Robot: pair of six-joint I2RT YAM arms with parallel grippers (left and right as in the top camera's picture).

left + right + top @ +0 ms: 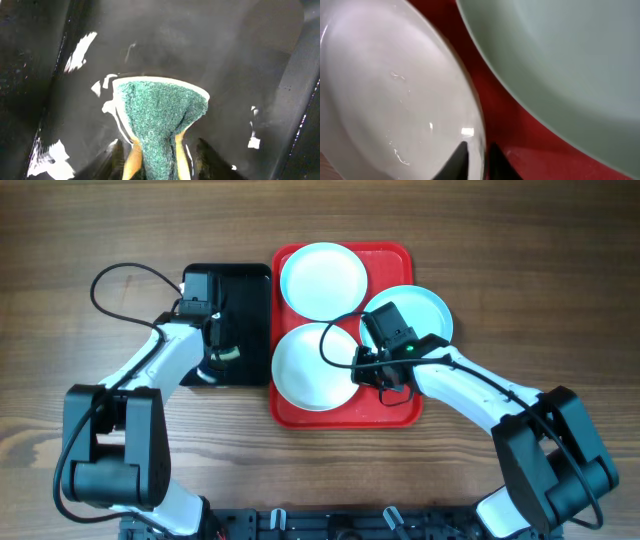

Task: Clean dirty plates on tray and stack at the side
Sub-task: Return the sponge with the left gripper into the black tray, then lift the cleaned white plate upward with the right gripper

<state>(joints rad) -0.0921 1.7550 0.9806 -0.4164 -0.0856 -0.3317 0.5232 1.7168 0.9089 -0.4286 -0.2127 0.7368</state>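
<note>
While the overhead view looks straight down, the red tray point(400, 412) lies at the centre of the frame with all three plates on it. The upper white plate point(323, 280) is at its top left and the lower white plate point(305, 370) is beneath that. The aqua plate point(425, 305) is at the right, reaching past the tray's right edge. The right gripper point(365, 368) hangs over the gap between the lower white plate and the aqua plate, its arm bent in from the lower right corner. The left gripper point(222, 352) is down in the black tray point(245, 290), just left of the red one, its arm reaching up from the lower left. All of this stands on a brown wooden table point(100, 240).

In the left wrist view, a green sponge point(160, 110) with yellow sides narrows to a waist between the fingers at the bottom edge. It fans out toward mid-frame over the wet, gleaming black floor. Whether the jaws press it cannot be told.

In the right wrist view, the dark fingertips at the bottom edge stand narrowly apart, one either side of the lower white plate's rim. The aqua plate fills the upper right, with red tray between the two. Whether the rim is pinched cannot be told.
</note>
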